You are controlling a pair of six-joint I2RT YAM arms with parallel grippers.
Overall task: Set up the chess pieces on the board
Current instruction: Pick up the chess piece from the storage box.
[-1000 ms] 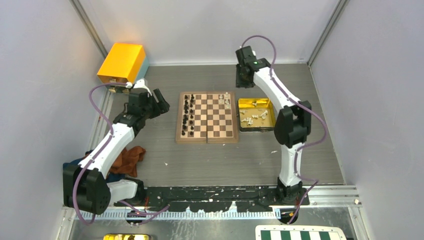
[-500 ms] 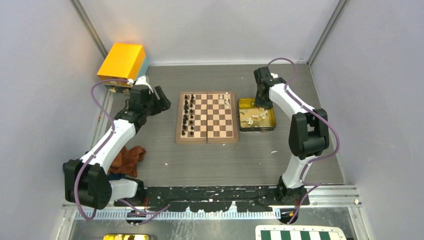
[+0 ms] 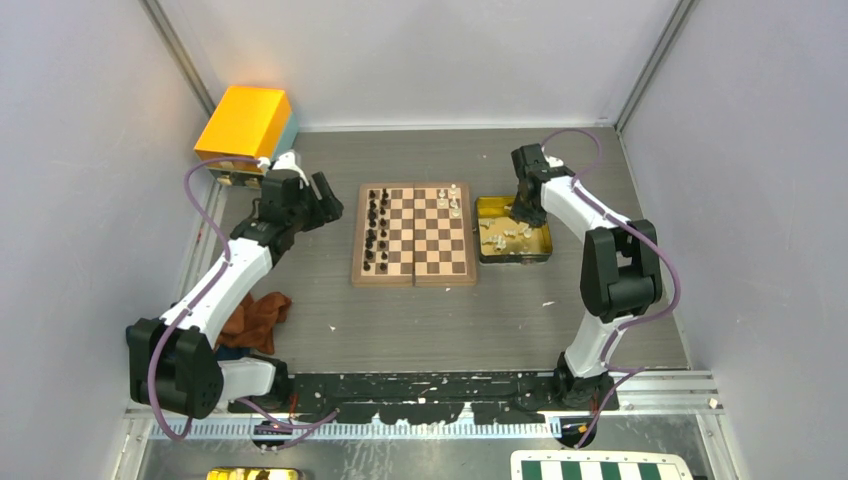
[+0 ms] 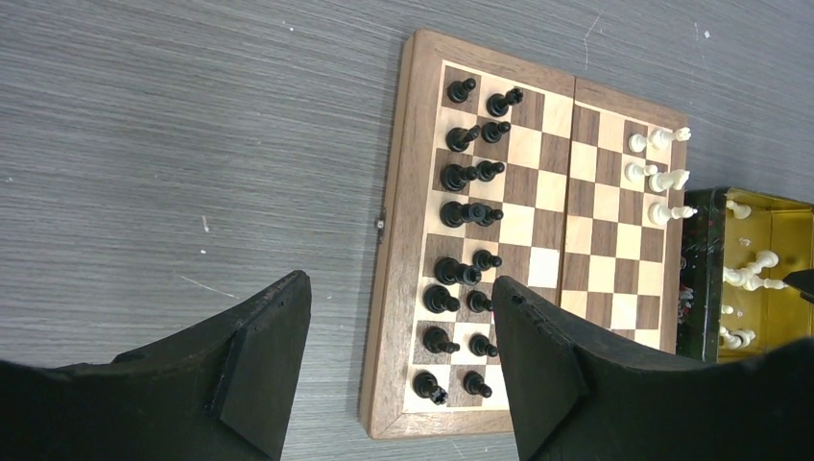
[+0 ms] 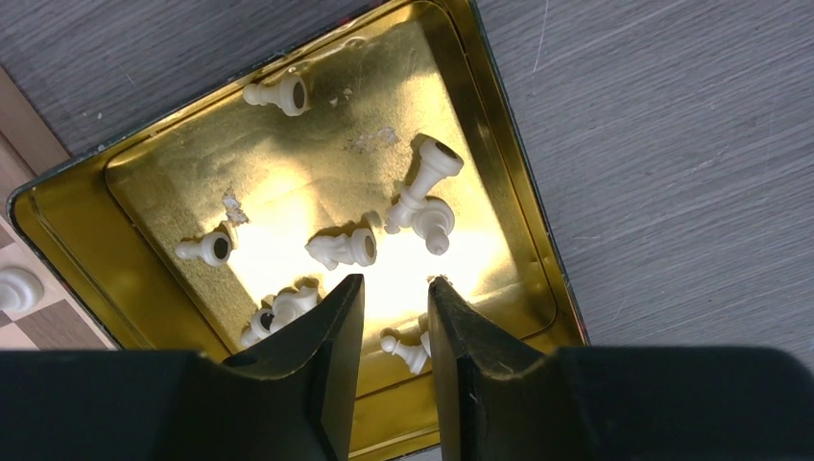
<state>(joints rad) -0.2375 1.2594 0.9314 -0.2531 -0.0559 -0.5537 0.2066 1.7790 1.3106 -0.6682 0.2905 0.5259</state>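
While my right hand [image 5: 395, 288] hangs over the gold tin [image 5: 67, 240], fingers slightly parted on nothing, cream-white pieces [image 5: 341, 248] lie loose inside it. My left hand [image 4: 400, 283] is spread wide and empty above the bench [image 4: 192, 144] beside the board [image 4: 389, 288], where black pieces [image 4: 464, 211] fill two rows and a few white pieces [image 4: 672, 180] stand.

The right tool [image 5: 395, 284] hides part of two white pieces [image 5: 284, 309] in the gold tray [image 5: 528, 240]
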